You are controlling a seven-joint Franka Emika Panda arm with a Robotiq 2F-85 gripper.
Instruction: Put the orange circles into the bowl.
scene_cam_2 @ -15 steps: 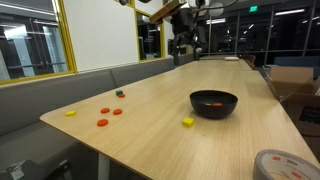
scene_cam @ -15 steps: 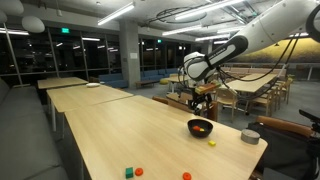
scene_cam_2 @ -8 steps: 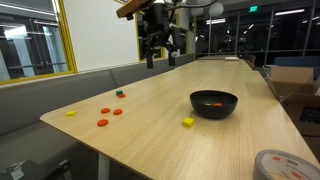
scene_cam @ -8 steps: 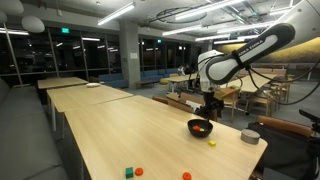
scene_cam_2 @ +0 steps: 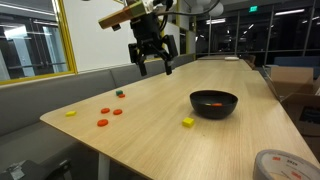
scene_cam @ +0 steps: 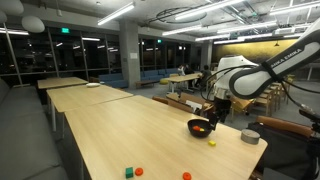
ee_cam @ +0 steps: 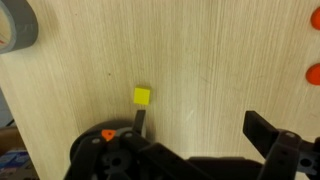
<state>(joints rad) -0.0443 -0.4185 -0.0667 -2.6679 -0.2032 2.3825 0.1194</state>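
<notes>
The black bowl (scene_cam: 200, 127) (scene_cam_2: 213, 103) stands on the long wooden table with something orange-red inside. Its edge shows at the bottom left of the wrist view (ee_cam: 88, 150) with an orange piece (ee_cam: 107, 134) in it. Four orange circles (scene_cam_2: 102, 123) (scene_cam_2: 117, 112) (scene_cam_2: 105, 110) lie near the table's end; two show in an exterior view (scene_cam: 140, 171) (scene_cam: 186, 176), and two at the wrist view's right edge (ee_cam: 313, 72). My gripper (scene_cam: 215, 108) (scene_cam_2: 153, 66) (ee_cam: 200, 128) hangs open and empty above the table, beside the bowl.
A yellow block (scene_cam_2: 187, 122) (ee_cam: 143, 96) (scene_cam: 212, 143) lies near the bowl. A green block (scene_cam_2: 120, 93) (scene_cam: 129, 172) and a small yellow piece (scene_cam_2: 70, 113) lie by the circles. A grey tape roll (scene_cam: 250, 136) (scene_cam_2: 285, 165) (ee_cam: 15, 25) sits at the table edge.
The arm has swung the open gripper across the table, from beyond the bowl towards the side nearer the circles, and a little lower. The objects on the table have not moved.
</notes>
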